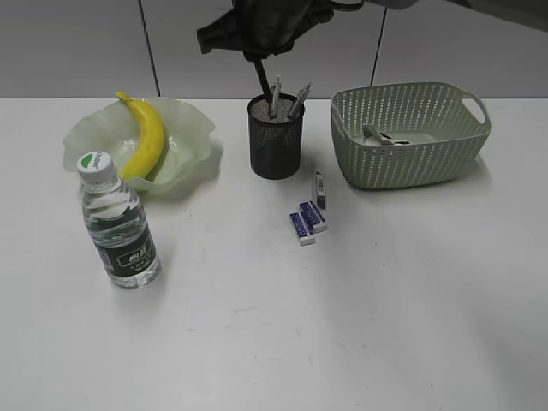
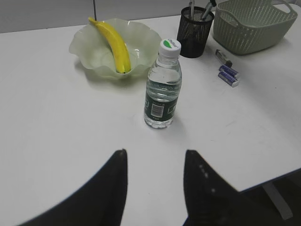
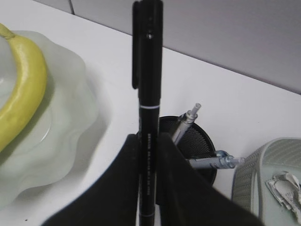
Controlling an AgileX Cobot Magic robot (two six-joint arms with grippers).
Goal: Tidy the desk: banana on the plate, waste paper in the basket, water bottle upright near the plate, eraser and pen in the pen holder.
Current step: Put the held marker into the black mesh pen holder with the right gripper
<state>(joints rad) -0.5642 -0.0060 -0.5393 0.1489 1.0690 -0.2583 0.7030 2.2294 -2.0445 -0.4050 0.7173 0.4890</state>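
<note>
The right claw [image 3: 148, 155] is closed on a black pen [image 3: 147, 94], which stands upright between its two fingers, cap end upward. In the exterior view this claw [image 1: 259, 58] hangs directly above the pen holder [image 1: 276, 137], and the pen's lower end [image 1: 264, 81] points down toward the holder's open mouth. Whether the tip has entered the holder cannot be told. Two silver pens [image 1: 287, 98] already stand tilted inside the holder.

The left claw [image 2: 155, 188] is partly open and holds nothing. It hovers over bare tabletop [image 1: 385, 325] near the front edge, with the water bottle [image 2: 162, 87] beyond it.

The water bottle [image 1: 117, 223] stands upright on the tabletop, white cap on top, just in front of the plate [image 1: 193, 128]. The banana [image 1: 147, 137] lies inside the plate, its upper tip resting on the rear rim.

The basket [image 1: 411, 133] stands to the right of the pen holder, close beside it but not touching. The waste paper [image 1: 381, 135] lies inside it on the bottom.

Two erasers in blue-and-white sleeves [image 1: 306, 223] lie side by side on the tabletop in front of the pen holder. A small dark oblong item [image 1: 319, 188] lies just behind them; it is too small to identify.
</note>
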